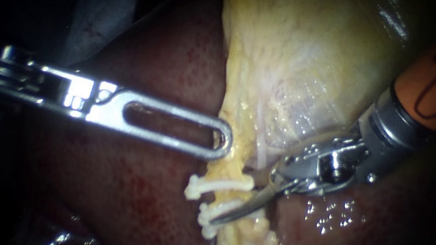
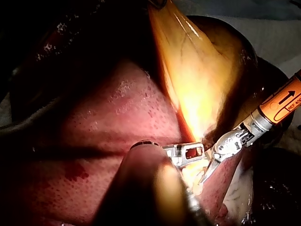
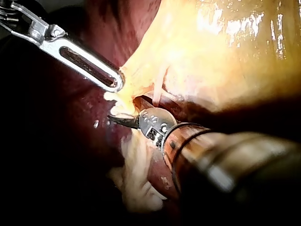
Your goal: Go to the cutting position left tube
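A pale yellow tube (image 1: 233, 197) runs down from the gallbladder (image 1: 309, 56) and carries two white clips, an upper clip (image 1: 196, 185) and a lower clip (image 1: 207, 220). My right instrument (image 1: 222, 219) comes in from the upper right on an orange shaft. Its curved blades lie together across the tube between the clips, with the tip by the lower clip. My left instrument (image 1: 221, 141) has slotted jaws, shut on the yellow tissue at the gallbladder's edge just above the clips. The right wrist view shows the thin blade tip (image 3: 115, 120) against the tube, under the slotted jaws (image 3: 115, 82).
Dark red liver (image 1: 131, 194) lies left of and below the tube, and wet liver surface (image 1: 332, 213) sits under the right instrument. In the left wrist view the gallbladder (image 2: 197, 84) stretches away ahead of the slotted jaws (image 2: 193, 153), with the blades (image 2: 205, 176) beside them.
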You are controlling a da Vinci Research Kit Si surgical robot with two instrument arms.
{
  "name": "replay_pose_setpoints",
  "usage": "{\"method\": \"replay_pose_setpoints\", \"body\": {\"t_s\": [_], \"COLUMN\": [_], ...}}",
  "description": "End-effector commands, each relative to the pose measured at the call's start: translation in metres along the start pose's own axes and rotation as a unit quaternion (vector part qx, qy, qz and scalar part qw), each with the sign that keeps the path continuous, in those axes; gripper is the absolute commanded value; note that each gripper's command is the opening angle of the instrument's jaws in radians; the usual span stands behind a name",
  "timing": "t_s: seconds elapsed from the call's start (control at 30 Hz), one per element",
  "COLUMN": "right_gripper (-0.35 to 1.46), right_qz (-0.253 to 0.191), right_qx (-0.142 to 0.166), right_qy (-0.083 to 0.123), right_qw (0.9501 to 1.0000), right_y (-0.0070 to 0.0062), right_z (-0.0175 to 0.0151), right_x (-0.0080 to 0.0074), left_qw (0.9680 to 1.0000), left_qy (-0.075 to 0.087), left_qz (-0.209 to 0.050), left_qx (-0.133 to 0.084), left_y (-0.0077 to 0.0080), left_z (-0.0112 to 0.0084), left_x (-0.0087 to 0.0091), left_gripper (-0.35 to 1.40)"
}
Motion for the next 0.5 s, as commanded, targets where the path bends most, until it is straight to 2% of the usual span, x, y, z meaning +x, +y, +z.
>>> {"method": "replay_pose_setpoints", "body": {"t_s": [0.03, 0.5], "right_gripper": [0.77, 0.70], "right_qz": [-0.001, 0.005], "right_qx": [0.002, 0.002], "right_qy": [0.005, 0.006], "right_qw": [1.0000, 1.0000], "right_y": [0.0000, 0.0000], "right_z": [0.0000, 0.0002], "right_x": [0.0000, 0.0001], "left_qw": [1.0000, 1.0000], "left_qy": [0.000, 0.000], "left_qz": [0.000, 0.000], "left_qx": [0.000, 0.000], "left_y": [0.0000, 0.0000], "left_z": [0.0000, 0.0001], "left_x": [0.0000, 0.0000], "left_gripper": [-0.35, -0.35]}}
